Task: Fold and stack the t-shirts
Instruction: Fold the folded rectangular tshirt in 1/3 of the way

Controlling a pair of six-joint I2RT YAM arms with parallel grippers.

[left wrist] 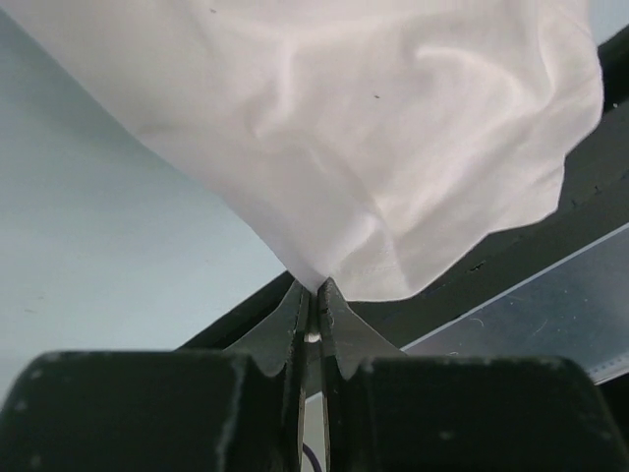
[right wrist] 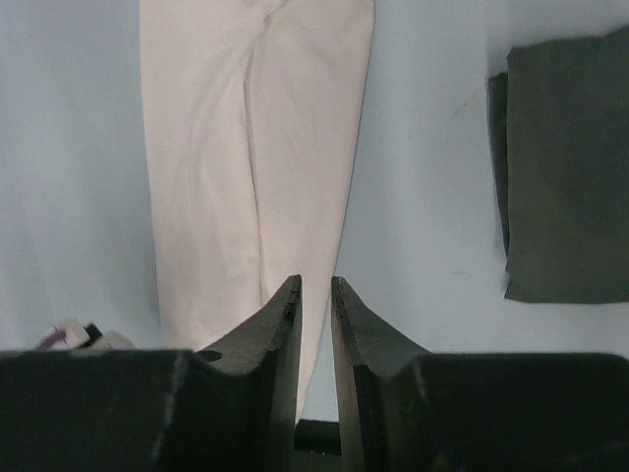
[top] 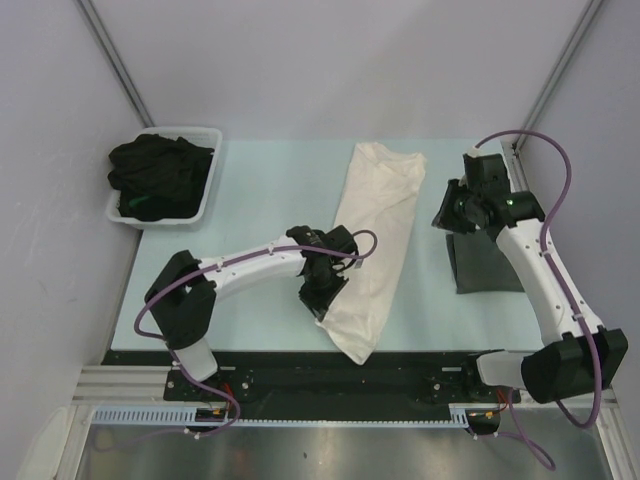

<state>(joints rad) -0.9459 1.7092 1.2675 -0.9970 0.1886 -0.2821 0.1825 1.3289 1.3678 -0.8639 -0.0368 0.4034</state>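
Observation:
The cream-white t-shirt [top: 375, 230] lies folded into a long strip down the middle of the table, its near end hanging over the front edge. No print shows. My left gripper [top: 322, 298] is shut on the shirt's left edge near that end; in the left wrist view the jaws [left wrist: 312, 285] pinch a corner of the cloth [left wrist: 344, 128]. The dark grey t-shirt [top: 487, 262] lies folded at the right. My right gripper [top: 447, 208] hovers above its far end, empty, jaws nearly closed with a thin gap [right wrist: 314, 280]. The right wrist view shows both the cream shirt [right wrist: 256, 147] and the grey one [right wrist: 570, 167].
A white plastic tub [top: 207, 195] at the back left holds a heap of black t-shirts [top: 160, 175]. The pale green table [top: 260, 190] ends at a black rail [top: 400, 375] along the front. Grey walls close in the sides and back.

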